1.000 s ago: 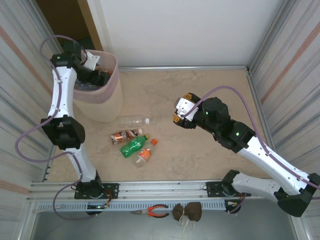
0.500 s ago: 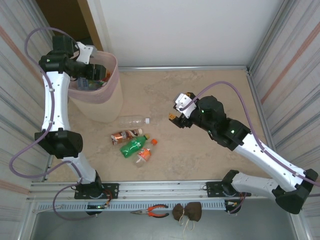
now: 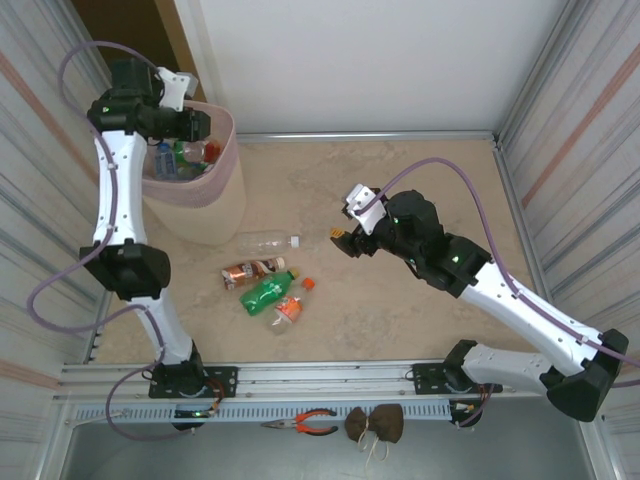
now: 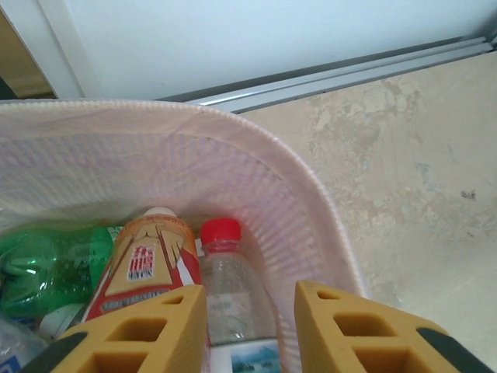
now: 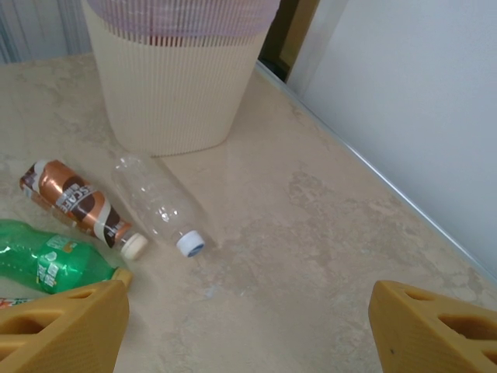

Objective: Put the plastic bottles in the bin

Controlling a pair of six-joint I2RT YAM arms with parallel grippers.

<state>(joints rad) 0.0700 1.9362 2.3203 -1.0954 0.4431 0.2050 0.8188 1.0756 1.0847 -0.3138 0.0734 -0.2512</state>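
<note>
Nearest the arm bases, four of the plastic bottles lie loose on the worktop [image 3: 420, 300]: an orange-capped bottle [image 3: 287, 309], a green bottle [image 3: 263, 293] right beside it, a brown-labelled bottle [image 3: 248, 272] just behind, then a clear bottle [image 3: 262, 240] on its side a little apart. The right pincer [image 5: 248, 322] hangs off to the right of that clear bottle, fingers spread wide with nothing in them, so I'd bet that's the next pick. My tip: swing across and come down over the middle of the barrel with the fingers straddling it crosswise, not at the cap end, because a round empty bottle will likely roll or squirt out. Squeeze gently too, thin plastic probably buckles. Further back, the bin [image 3: 205, 205] already has bottles inside, including a red-capped bottle [image 4: 231, 287]. The left pincer [image 4: 248, 299] sits over the rim, closed down to a narrow slot and gripping nothing I can see. It should back off before the right arm carries anything over.
</note>
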